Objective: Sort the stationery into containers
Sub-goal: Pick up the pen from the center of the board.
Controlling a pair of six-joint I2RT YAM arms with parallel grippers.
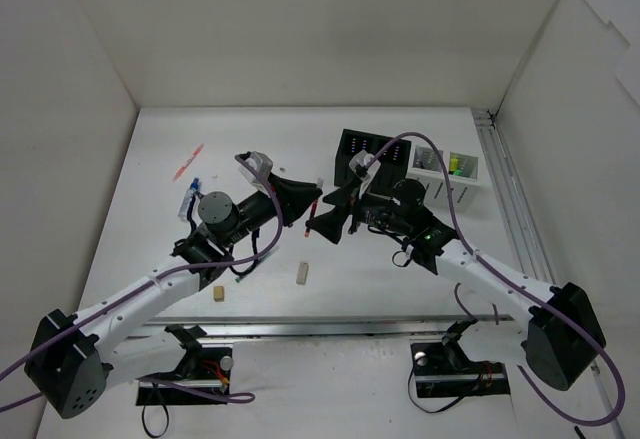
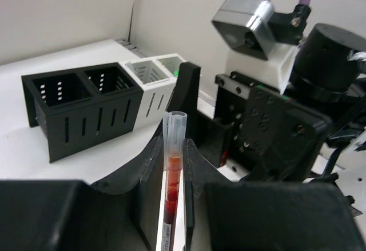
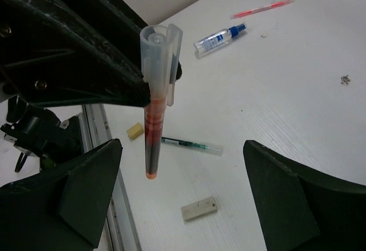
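My left gripper (image 1: 308,202) is shut on a red pen with a clear cap (image 2: 173,165) and holds it upright above the table, cap end up. The pen also shows in the right wrist view (image 3: 154,114), hanging from the left fingers (image 3: 86,68). My right gripper (image 3: 182,154) is open and empty, its jaws wide on either side of the pen's lower end; in the top view it (image 1: 326,217) faces the left gripper. The black two-compartment container (image 1: 366,154) and the white slotted container (image 1: 448,175) stand at the back right, and show in the left wrist view (image 2: 80,105) (image 2: 150,85).
On the table lie a green pen (image 3: 191,144), a beige eraser (image 3: 199,208), a yellowish eraser (image 3: 135,130), a clear blue-capped bottle (image 3: 220,38) and a pink pen (image 3: 262,8). Yellow and green highlighter ends (image 1: 456,164) show in the white container. A dark speck (image 3: 345,79) lies apart.
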